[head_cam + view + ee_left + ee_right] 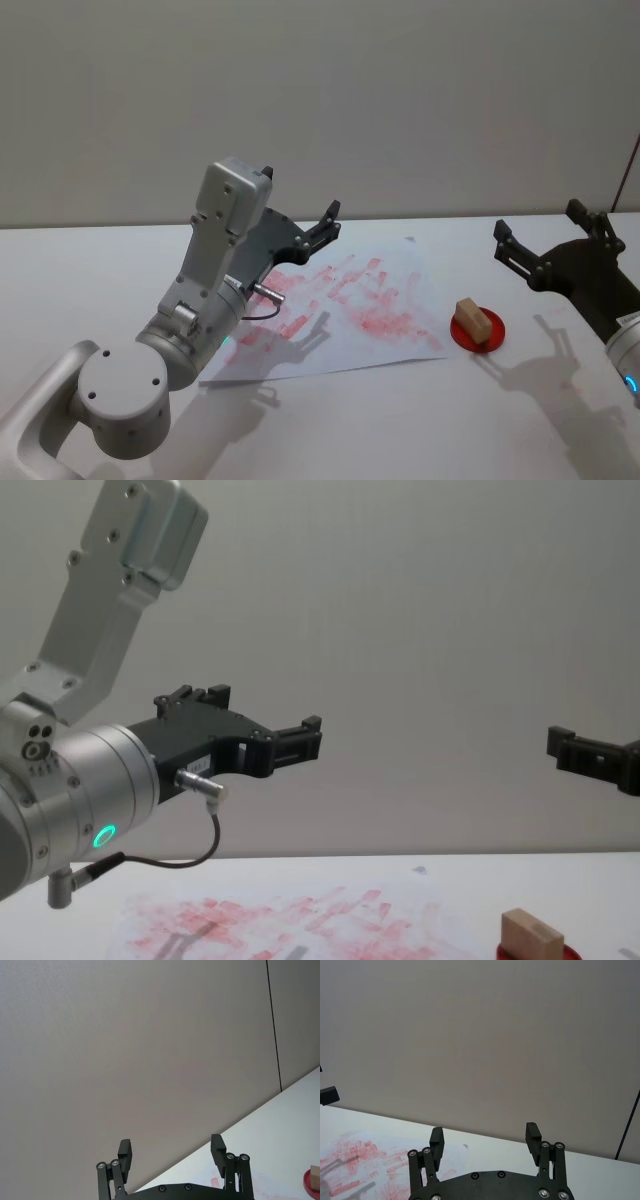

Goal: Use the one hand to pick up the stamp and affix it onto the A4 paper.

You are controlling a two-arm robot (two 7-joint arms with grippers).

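The stamp (474,320), a small tan wooden block, rests on the round red ink pad (478,333) at the table's right; it also shows in the chest view (530,936) and at the edge of the left wrist view (315,1175). Left of it lies the A4 paper (372,290), covered in smeared red prints (290,920) (365,1160). My left gripper (325,228) (170,1146) (310,738) hangs open and empty above the paper's far side. My right gripper (540,225) (484,1134) (562,746) is open and empty too, raised in the air behind and right of the stamp.
The white table (90,270) runs back to a plain grey wall (400,100). A thin dark cable (628,170) hangs at the far right. My left arm's large grey body (210,290) stands over the paper's left part.
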